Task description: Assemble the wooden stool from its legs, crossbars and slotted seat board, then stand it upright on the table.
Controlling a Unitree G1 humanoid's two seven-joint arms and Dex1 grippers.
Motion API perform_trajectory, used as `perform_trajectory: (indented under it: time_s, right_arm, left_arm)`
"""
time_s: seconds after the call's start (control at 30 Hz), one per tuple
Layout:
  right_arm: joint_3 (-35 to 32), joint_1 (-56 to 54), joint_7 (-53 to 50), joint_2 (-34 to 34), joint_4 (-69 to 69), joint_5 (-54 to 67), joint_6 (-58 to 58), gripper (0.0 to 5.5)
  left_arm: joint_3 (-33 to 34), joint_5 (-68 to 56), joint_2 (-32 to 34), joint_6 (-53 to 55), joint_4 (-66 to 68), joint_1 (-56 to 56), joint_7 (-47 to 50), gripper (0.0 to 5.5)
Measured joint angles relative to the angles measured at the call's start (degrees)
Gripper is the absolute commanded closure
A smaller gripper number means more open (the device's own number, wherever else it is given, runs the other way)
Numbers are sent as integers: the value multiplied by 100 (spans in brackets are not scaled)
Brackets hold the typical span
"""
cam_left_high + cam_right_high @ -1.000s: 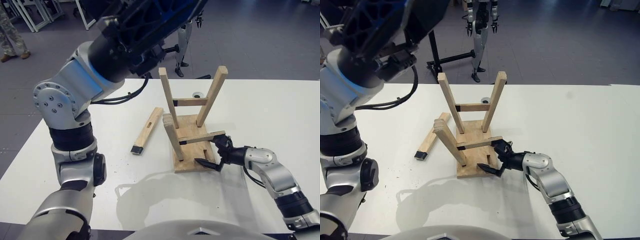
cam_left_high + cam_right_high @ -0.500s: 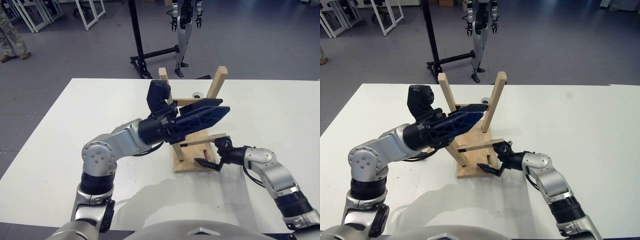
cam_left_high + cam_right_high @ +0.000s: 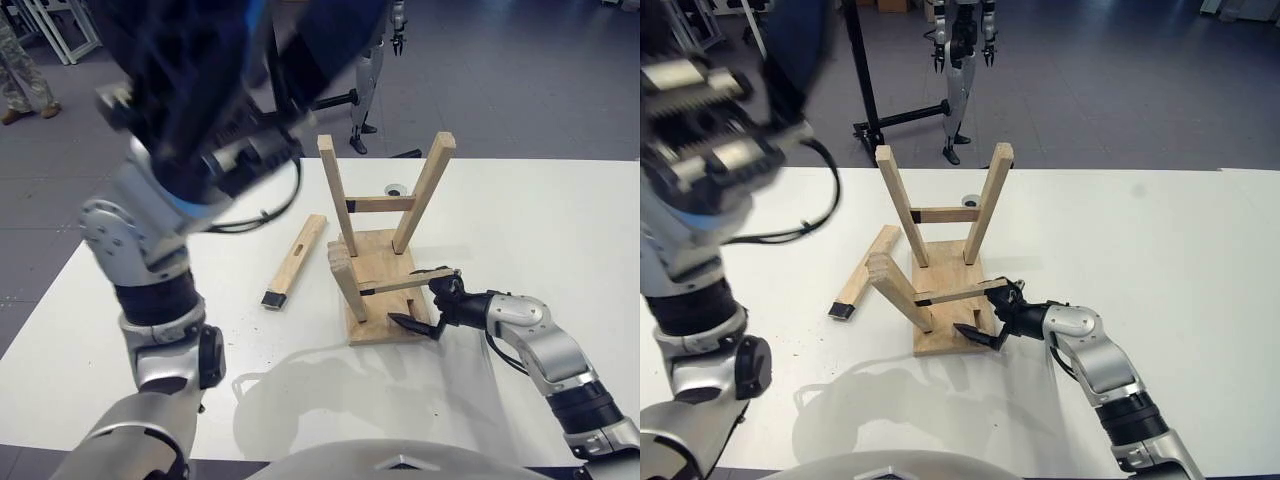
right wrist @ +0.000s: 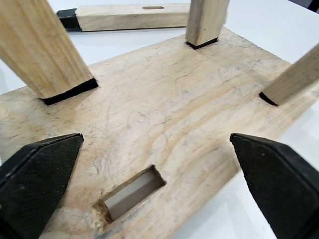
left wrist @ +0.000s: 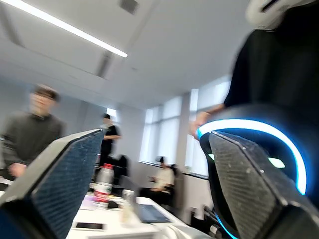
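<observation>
my right gripper gapes at the empty slot in the seat board — left gripper, spread too, must bring the loose leg in square.

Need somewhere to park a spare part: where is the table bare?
Widest free patch: the table right of the seat board, past the right gripper. Also left of the loose leg. Crowded: the narrow gap between leg and board.

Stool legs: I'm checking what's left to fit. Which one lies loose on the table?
The leg with the black end, flat on the table left of the seat board; the other three stand in it.
</observation>
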Motion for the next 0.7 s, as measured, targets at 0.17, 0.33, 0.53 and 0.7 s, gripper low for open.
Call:
perform_trajectory:
  time_s: [0.17, 0.33, 0.53, 0.7]
  right_arm:
    - [-357, 69, -326, 28, -33, 55, 260, 0]
    - [-890, 231, -775, 164, -77, 216, 603, 0]
    - [-1418, 278, -1385, 440, -121, 330, 806, 0]
    - [-1696, 255, -1846, 658, -220, 339, 855, 0]
  left_arm:
    - [639, 675, 939, -494, -111, 393, 889, 158]
    - [520, 2719, 1030, -851, -209, 1717, 1401, 158]
    - [-739, 5743, 1113, -1164, -221, 2808, 1767, 158]
    - [-1771, 7087, 915, -1203, 60, 3589, 1572, 158]
